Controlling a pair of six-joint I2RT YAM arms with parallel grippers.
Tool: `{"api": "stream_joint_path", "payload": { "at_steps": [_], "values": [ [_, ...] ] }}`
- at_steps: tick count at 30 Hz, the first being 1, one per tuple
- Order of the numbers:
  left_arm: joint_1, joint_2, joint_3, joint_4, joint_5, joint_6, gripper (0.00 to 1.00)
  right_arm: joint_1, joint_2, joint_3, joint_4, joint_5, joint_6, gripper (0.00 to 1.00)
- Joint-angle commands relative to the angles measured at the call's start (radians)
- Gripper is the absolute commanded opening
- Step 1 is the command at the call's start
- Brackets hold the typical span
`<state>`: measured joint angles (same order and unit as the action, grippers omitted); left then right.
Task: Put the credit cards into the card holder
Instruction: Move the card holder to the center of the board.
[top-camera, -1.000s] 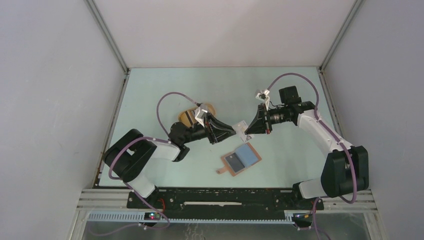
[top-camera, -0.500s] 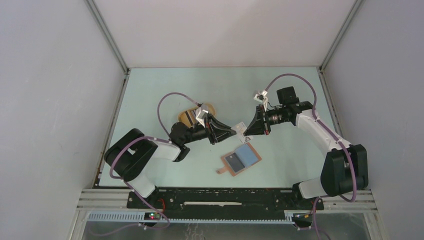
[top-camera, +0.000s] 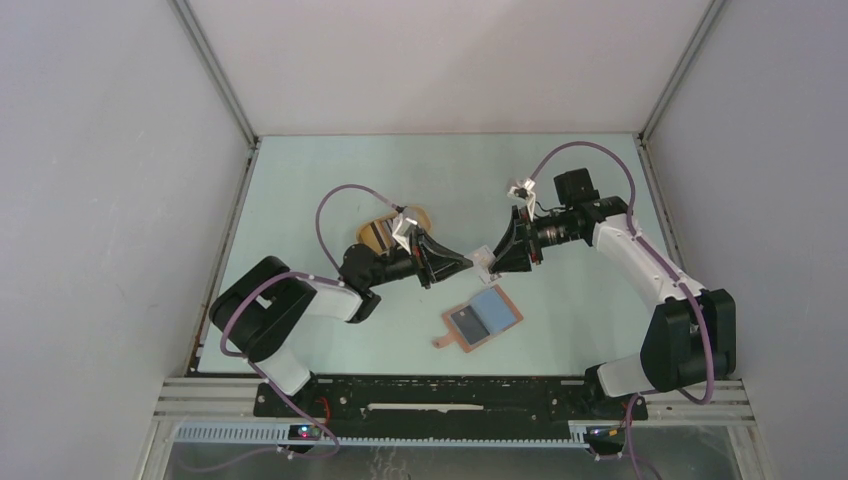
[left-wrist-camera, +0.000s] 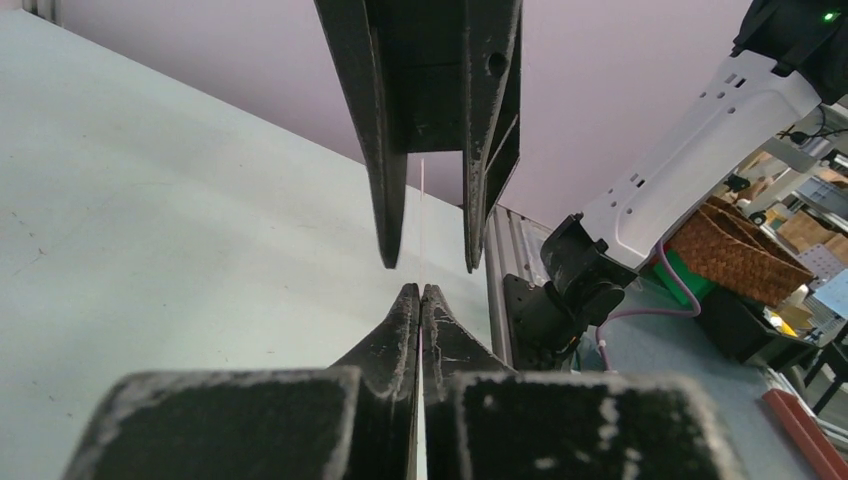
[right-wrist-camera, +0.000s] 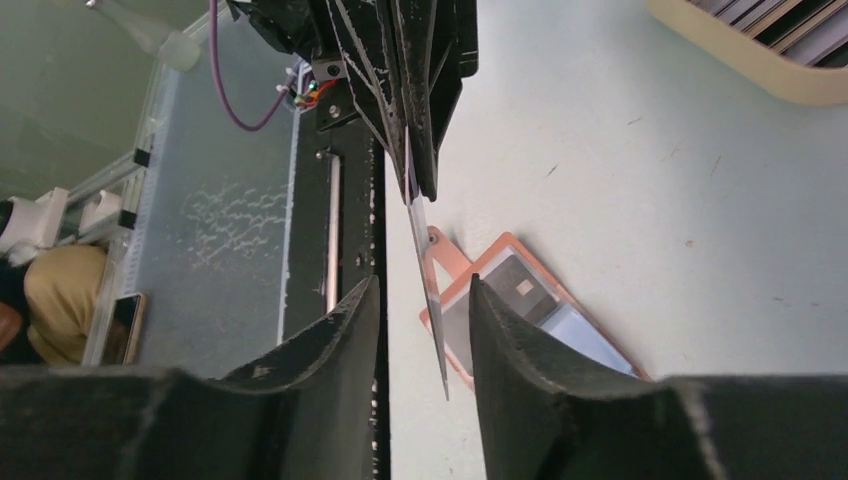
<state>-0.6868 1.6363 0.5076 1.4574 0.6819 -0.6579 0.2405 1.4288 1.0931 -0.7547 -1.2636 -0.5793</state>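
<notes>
A thin pale plastic credit card (left-wrist-camera: 422, 190) is pinched by one edge in the pressed-together left claw (left-wrist-camera: 420, 297) above the middle of the table (top-camera: 350, 170), with the right claw (right-wrist-camera: 422, 300) spread on either side of it (no contact can be made out). The flat reddish-brown leather-like card holder (top-camera: 483, 318) is laid open toward the near edge. So slim a hold could be lost if the card is clipped by the right claw.

Left arm (top-camera: 300, 300) comes in from lower left, right arm (top-camera: 640, 255) from lower right, tips meeting mid-frame. Left gripper (top-camera: 466, 262) clamped flat on card (top-camera: 484, 257). Right gripper (top-camera: 496, 256) jaws apart, straddling card, gaps both sides.
</notes>
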Motion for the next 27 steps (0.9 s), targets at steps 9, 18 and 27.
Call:
{"api": "stream_joint_path", "payload": {
  "at_steps": [9, 18, 27],
  "values": [
    [-0.020, 0.016, 0.028, 0.052, 0.044, -0.080, 0.00, -0.032, -0.052, 0.058, -0.106, 0.023, -0.126, 0.69],
    [-0.031, 0.033, 0.050, 0.025, 0.062, -0.076, 0.00, -0.027, -0.036, 0.068, -0.095, 0.003, -0.080, 0.68],
    [-0.066, 0.002, 0.100, -0.221, 0.035, 0.052, 0.00, -0.008, -0.041, 0.069, -0.085, 0.020, -0.070, 0.56]
  ]
}}
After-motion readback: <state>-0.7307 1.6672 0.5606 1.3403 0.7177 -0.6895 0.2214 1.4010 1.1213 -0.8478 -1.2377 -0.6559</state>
